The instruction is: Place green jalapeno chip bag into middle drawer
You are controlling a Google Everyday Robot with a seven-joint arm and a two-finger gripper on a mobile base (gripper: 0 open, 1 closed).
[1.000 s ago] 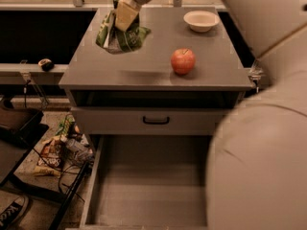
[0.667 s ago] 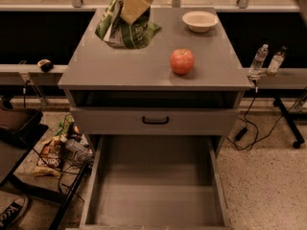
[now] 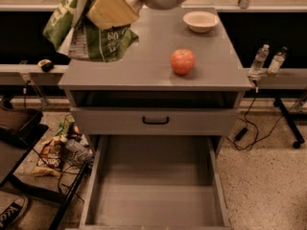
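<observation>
My gripper (image 3: 98,8) is at the top left, shut on the green jalapeno chip bag (image 3: 96,40). One yellow fingertip pad (image 3: 112,6) presses on the bag's upper part. The wrinkly green bag with white lettering hangs from the gripper, lifted above the back left corner of the grey cabinet top (image 3: 148,66). The middle drawer (image 3: 153,190) is pulled open at the bottom of the view, a wide grey box with a bare flat floor. It lies well below and in front of the bag.
A red apple (image 3: 183,61) and a white bowl (image 3: 200,20) sit on the cabinet top. The shut drawer front with a black handle (image 3: 155,120) is above the open drawer. Two bottles (image 3: 259,59) stand at the right. Snack bags and cables (image 3: 53,155) litter the floor at the left.
The gripper has lifted the green bag off the cabinet top and carried it left and forward. The arm that covered the right side has moved out of view.
</observation>
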